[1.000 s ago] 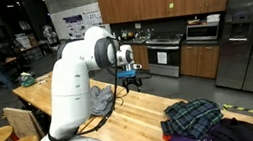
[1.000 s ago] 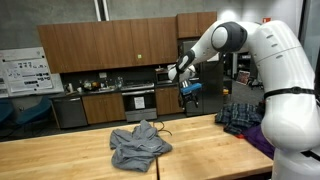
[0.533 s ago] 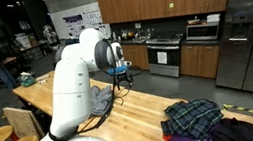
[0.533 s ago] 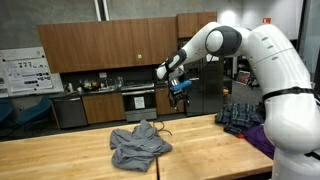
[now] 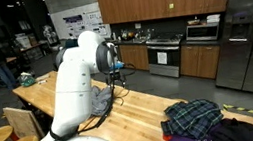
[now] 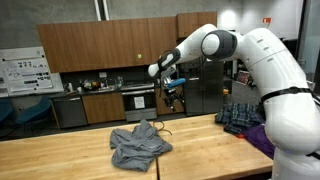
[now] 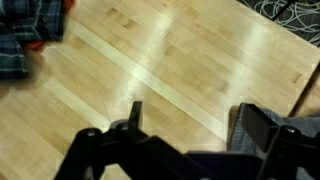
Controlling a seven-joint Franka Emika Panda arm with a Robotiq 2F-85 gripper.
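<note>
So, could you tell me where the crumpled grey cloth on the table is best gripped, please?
Probably a raised fold near the middle of the grey cloth, coming down from above with the gripper open: it lies in a low crumpled heap on the table, so only its ridges stand up to pinch.

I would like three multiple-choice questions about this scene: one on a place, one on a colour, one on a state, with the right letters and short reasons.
1. Where does the grey cloth lie?
A. in the gripper
B. on the wooden table
C. on the plaid heap
2. What colour is the table top?
A. light wood
B. black
C. white
3. How is the gripper?
A. shut on the grey cloth
B. shut on the plaid heap
C. open and empty
Answers: 1 B, it lies crumpled there; 2 A, pale planks fill the wrist view; 3 C, its fingers stand apart above bare wood.
</note>
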